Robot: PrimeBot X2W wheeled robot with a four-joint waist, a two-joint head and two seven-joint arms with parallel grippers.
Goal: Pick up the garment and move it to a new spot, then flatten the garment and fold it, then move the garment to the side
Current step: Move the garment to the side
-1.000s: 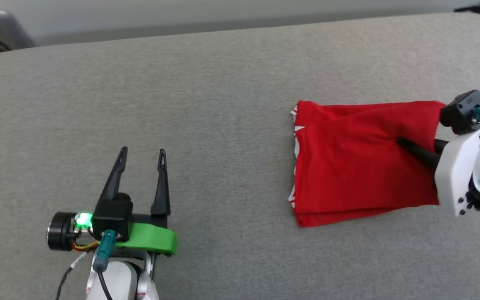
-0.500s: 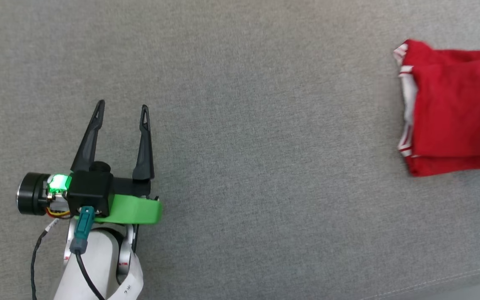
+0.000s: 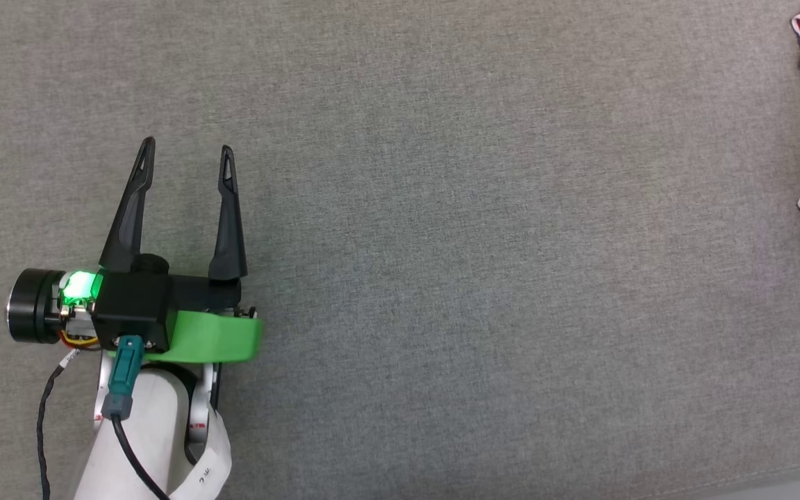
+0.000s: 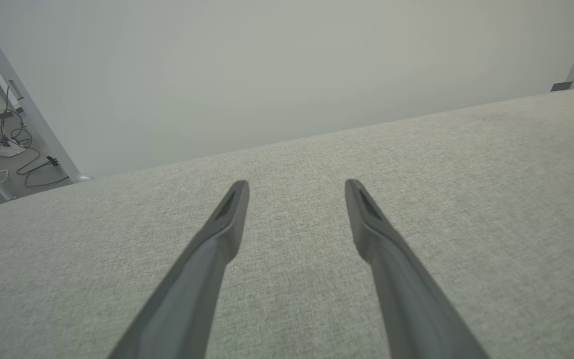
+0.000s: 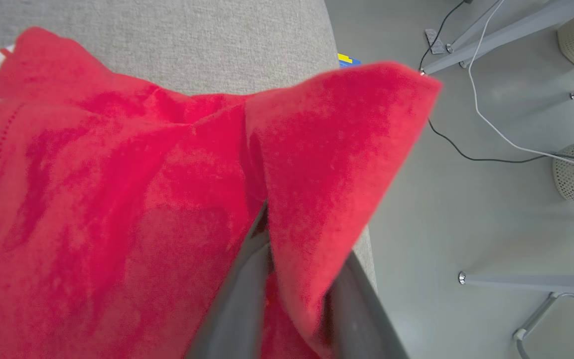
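Red knit crowds close against the right gripper (image 5: 287, 259): a fold of the garment (image 5: 117, 199) runs between its two dark fingers (image 5: 242, 299). Their tips are buried in cloth, so I cannot tell whether they pinch it or have let go. If that fold catches on a finger as the arm draws away, it would likely drag the top layer along and undo the folding. On the robot's other side the left gripper (image 3: 186, 146) hovers with its fingers spread wide and nothing between them. It sits low over bare grey upholstery (image 3: 442, 243), well apart from the garment, so it is in no position to pin the stack down. Farther out, in the right wrist view, one red corner stands up and juts past the rounded edge of the upholstery, out over the floor (image 5: 466, 224). Let go here, that overhanging part could tip over the edge and pull more cloth after it, since the garment lies so near the side. Farthest off, a white cable (image 5: 491, 129), a black cable (image 5: 466, 158) and a metal leg (image 5: 516, 280) lie on that floor. A slipped garment would land among them.
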